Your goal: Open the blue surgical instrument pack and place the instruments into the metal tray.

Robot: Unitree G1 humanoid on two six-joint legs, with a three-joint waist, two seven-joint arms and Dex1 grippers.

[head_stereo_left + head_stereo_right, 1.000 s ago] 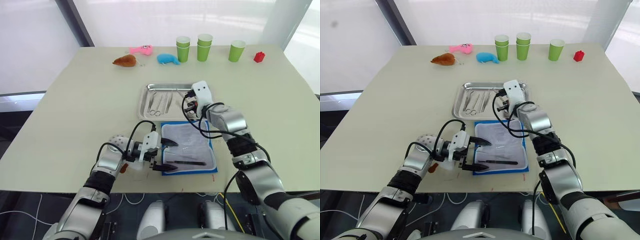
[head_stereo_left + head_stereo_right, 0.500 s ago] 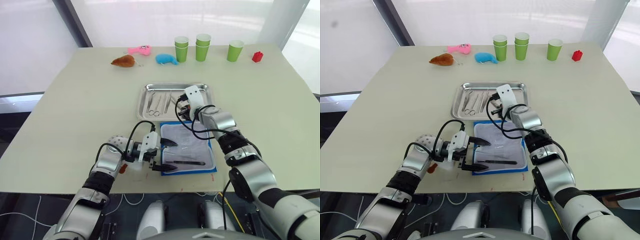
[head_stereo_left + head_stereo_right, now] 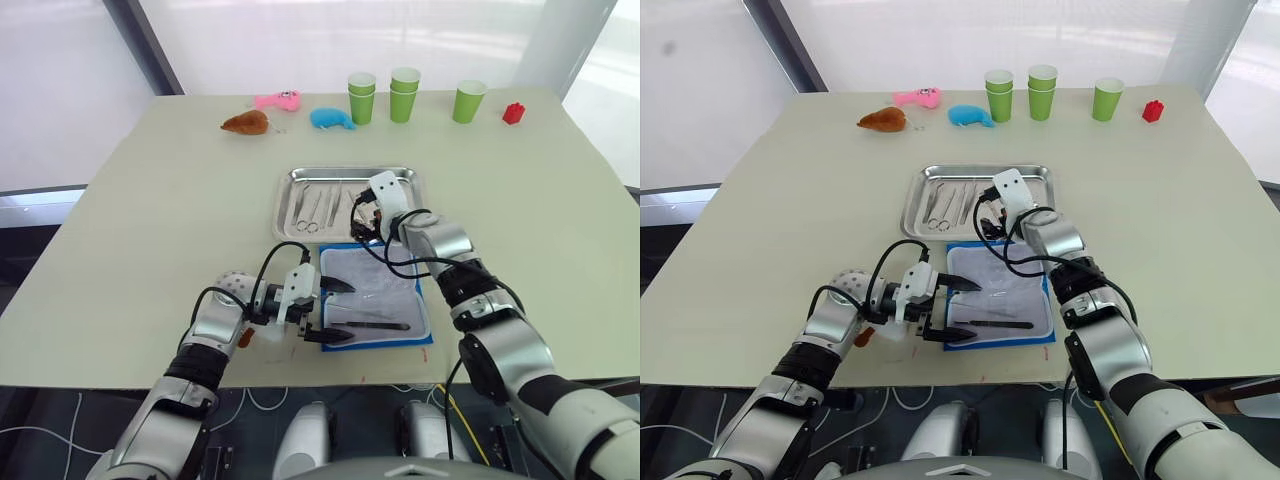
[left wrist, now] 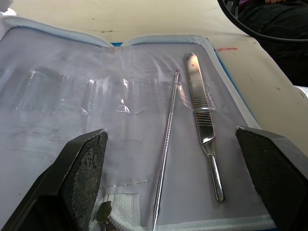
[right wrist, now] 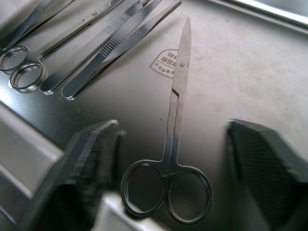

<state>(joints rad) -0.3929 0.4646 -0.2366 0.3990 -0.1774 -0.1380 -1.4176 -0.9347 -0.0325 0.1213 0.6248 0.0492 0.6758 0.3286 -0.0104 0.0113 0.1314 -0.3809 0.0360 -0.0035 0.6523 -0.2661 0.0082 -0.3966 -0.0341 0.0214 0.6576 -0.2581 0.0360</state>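
The blue surgical instrument pack (image 3: pixel 375 295) lies unfolded on the table, pale lining up. In it lie two instruments: a thin probe (image 4: pixel 166 144) and a flat ridged tool (image 4: pixel 202 120). My left gripper (image 3: pixel 337 310) stands open at the pack's left edge, its jaws spread around the near part of the lining, holding nothing. Just beyond the pack sits the metal tray (image 3: pixel 290 200), with several instruments (image 3: pixel 320 205) in its left half. My right gripper (image 5: pixel 173 126) hangs open low over the tray's middle. A pair of scissors (image 5: pixel 175 110) lies flat on the tray floor between its fingers.
Along the far edge of the table stand three green cup stacks (image 3: pixel 404 95), a small red object (image 3: pixel 515 112), a blue plush toy (image 3: pixel 333 118), a pink toy (image 3: pixel 280 99) and a brown toy (image 3: pixel 248 122). Bare tabletop spreads to the left and right of the tray.
My right gripper moved left over the tray, then opened, and the scissors now lie free on the tray floor. The left gripper has stayed where it was.
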